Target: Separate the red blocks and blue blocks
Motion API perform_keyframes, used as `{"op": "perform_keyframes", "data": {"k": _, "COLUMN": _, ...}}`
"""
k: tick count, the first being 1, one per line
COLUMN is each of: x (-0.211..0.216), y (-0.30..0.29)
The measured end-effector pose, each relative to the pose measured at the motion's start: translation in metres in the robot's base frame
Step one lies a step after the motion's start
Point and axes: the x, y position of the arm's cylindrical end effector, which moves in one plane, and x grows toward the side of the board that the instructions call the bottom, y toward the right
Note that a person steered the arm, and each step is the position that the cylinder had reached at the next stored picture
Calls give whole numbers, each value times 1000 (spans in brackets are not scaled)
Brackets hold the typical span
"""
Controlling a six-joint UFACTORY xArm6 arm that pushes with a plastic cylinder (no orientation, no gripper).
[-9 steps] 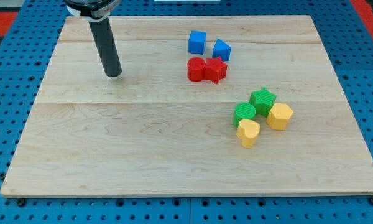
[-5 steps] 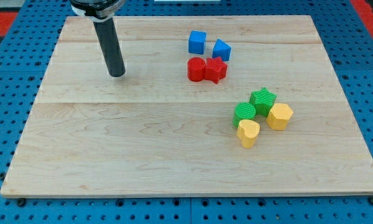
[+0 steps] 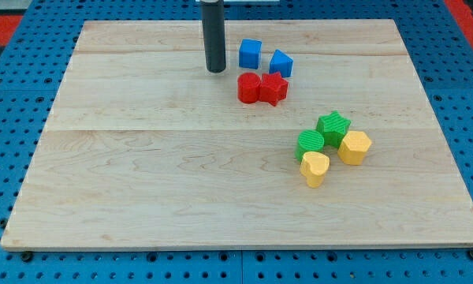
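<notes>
A blue cube [image 3: 250, 54] and a blue wedge-like block [image 3: 281, 63] sit near the view's top centre. Just below them a red cylinder [image 3: 248, 87] and a red star block [image 3: 273, 88] touch each other; the star sits close under the blue wedge. My tip [image 3: 215, 69] rests on the board to the left of the blue cube and up-left of the red cylinder, apart from both.
The wooden board [image 3: 142, 197] lies on a blue pegboard. At the view's right a cluster holds a green star [image 3: 333, 126], a green cylinder [image 3: 309, 144], a yellow hexagon block [image 3: 355, 147] and a yellow heart-like block [image 3: 314, 168].
My tip has moved to the right and slightly up, from the board's left part to just left of the blue cube. No block has moved.
</notes>
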Motion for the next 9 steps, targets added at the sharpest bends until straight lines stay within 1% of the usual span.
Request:
{"op": "perform_keyframes", "data": {"k": 3, "x": 5, "y": -3}}
{"op": "perform_keyframes", "data": {"k": 5, "x": 23, "y": -2}}
{"op": "perform_keyframes", "data": {"k": 7, "x": 12, "y": -6}}
{"op": "perform_keyframes", "data": {"k": 9, "x": -32, "y": 14}}
